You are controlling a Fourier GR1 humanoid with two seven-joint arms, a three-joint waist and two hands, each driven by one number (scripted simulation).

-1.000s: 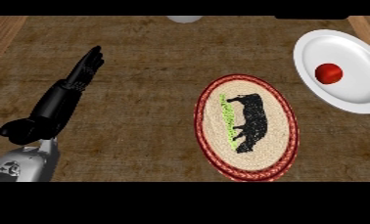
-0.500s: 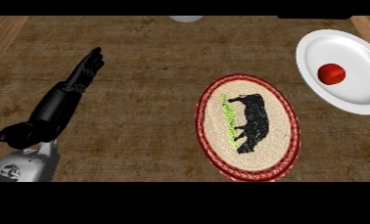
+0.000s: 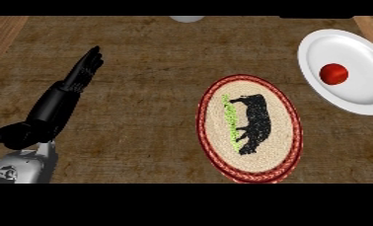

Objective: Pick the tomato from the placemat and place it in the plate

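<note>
Tomato [image 3: 334, 73] sits in the white plate [image 3: 342, 45] at the right edge of the frame, well apart from the oval placemat [image 3: 249, 129] at lower centre. Left hand [image 3: 62, 99] at lower left, fingers straight and together, pointing toward upper centre, holding nothing. Right hand not in view

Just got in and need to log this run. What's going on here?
Nothing is being handled right now. The tomato already sits in the white plate at the right edge of the counter, apart from the oval placemat, which has nothing on it. The left robot hand is at the view's left, open with straight fingers, resting and holding nothing. The right robot hand is out of view.
</note>
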